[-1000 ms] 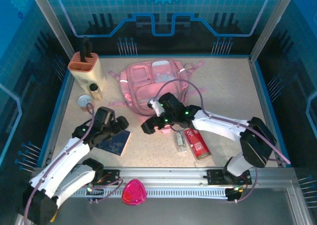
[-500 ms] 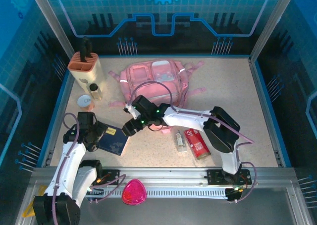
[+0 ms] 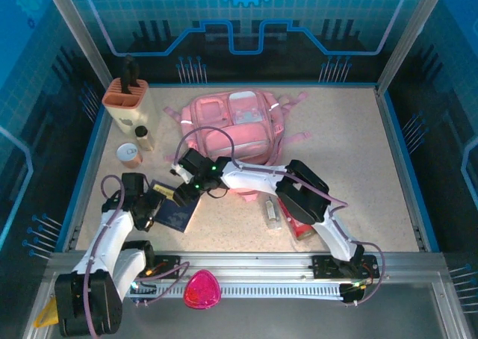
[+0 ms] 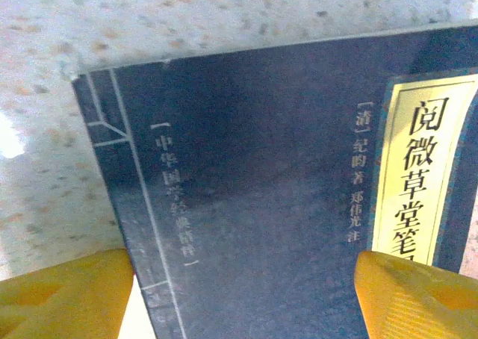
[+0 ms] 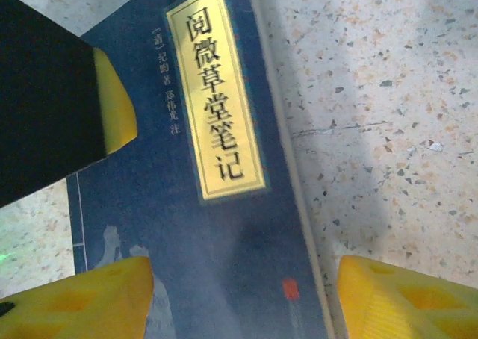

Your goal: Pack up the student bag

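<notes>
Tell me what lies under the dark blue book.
The dark blue book lies flat on the speckled table, which shows around its edges. Whether anything thin sits beneath it cannot be seen; the cover hides that.

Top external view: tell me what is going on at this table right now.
Both arms reach for a dark blue book lying flat on the table, near its front left. The left gripper and the right gripper hang open close over its cover; neither holds it. The student bag lies behind them, and the book is not yet packed.
</notes>
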